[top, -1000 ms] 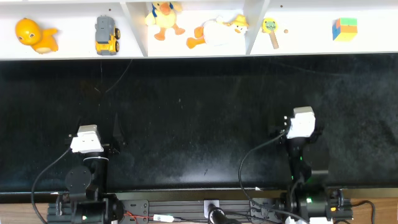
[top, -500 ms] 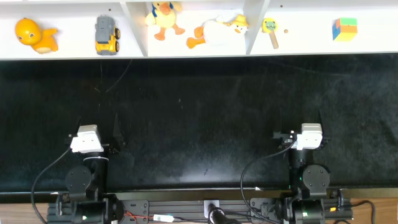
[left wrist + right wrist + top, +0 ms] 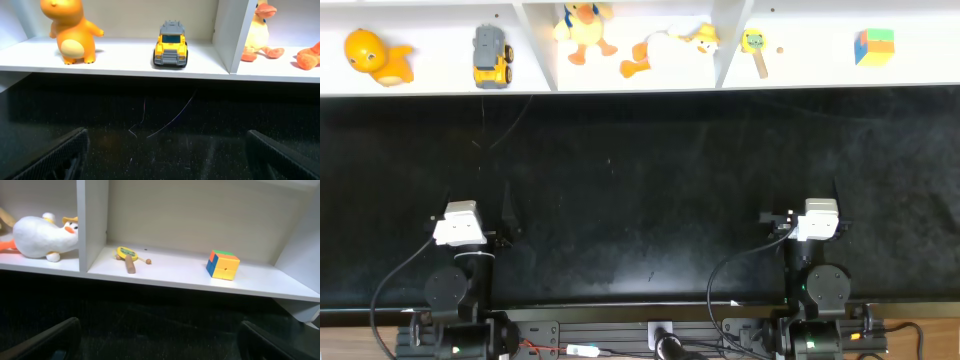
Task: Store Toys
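You have a black table (image 3: pixel 640 180) with a long white shelf (image 3: pixel 430 82) along its far edge, split by two upright dividers into three compartments. In the left compartment, an orange toy figure (image 3: pixel 377 55) stands upright, with a yellow toy truck (image 3: pixel 491 56) near it, nose toward the table. In the middle compartment, a yellow plush duck (image 3: pixel 584 30) sits upright, and just beside it a white plush duck (image 3: pixel 665 50) lies on its side. In the right compartment, a small rattle (image 3: pixel 756 45) with a wooden handle lies flat, and a coloured cube (image 3: pixel 874 46) sits well apart from it. A few thin pale lines (image 3: pixel 165 120) mark the tabletop below the truck.
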